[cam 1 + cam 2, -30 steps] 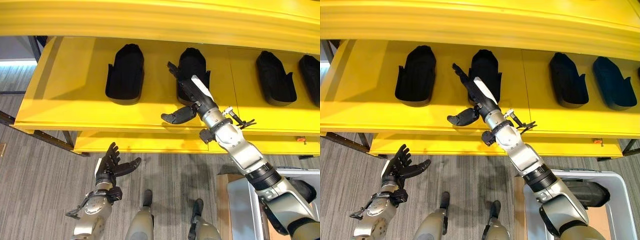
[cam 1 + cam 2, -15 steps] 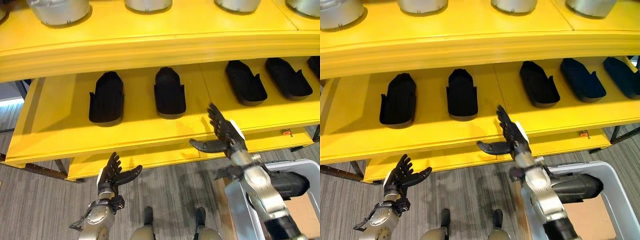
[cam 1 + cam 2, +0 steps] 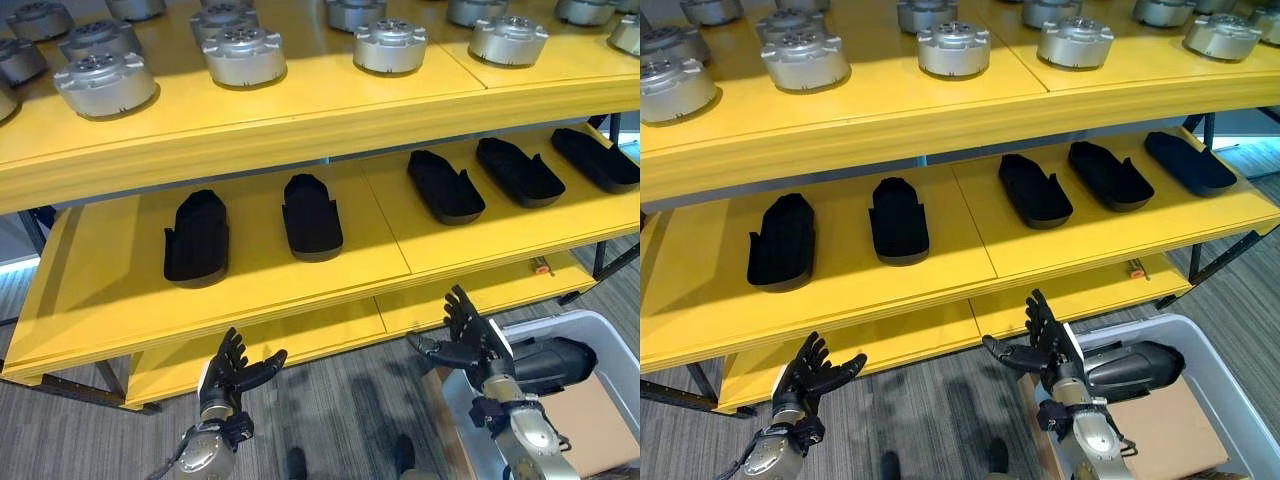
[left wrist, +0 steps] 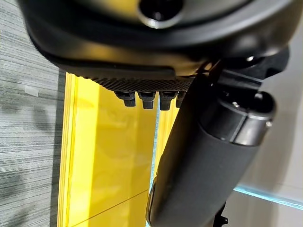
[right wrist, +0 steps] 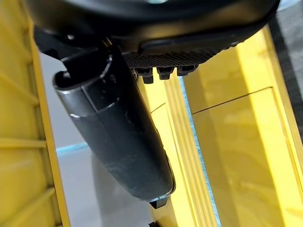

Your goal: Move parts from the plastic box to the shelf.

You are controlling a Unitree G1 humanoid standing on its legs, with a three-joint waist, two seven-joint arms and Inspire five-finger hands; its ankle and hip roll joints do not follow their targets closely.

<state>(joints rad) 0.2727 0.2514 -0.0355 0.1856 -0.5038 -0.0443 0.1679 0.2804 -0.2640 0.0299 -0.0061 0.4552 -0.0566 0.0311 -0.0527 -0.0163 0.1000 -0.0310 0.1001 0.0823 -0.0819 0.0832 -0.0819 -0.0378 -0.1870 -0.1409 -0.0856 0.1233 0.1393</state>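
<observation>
The yellow shelf (image 3: 300, 290) carries several black moulded parts on its middle level, among them one at the left (image 3: 197, 237) and one beside it (image 3: 311, 215). Another black part (image 3: 555, 362) lies in the grey plastic box (image 3: 590, 317) at the lower right. My right hand (image 3: 470, 340) hovers open and empty before the shelf's lower front edge, just left of the box. Its thumb (image 5: 118, 132) sticks out with nothing held. My left hand (image 3: 232, 370) is raised open and empty at the lower left, below the shelf.
Several silver round parts (image 3: 244, 55) stand on the shelf's top level. A lower yellow level (image 3: 300, 340) lies under the middle one. Brown cardboard (image 3: 590, 420) lines the box's bottom. Grey carpet floor (image 3: 350, 420) stretches between my hands.
The camera has tilted up, bringing the top level into view. My right hand has drawn back from the second black part on the middle level, down to beside the box. The left hand stays.
</observation>
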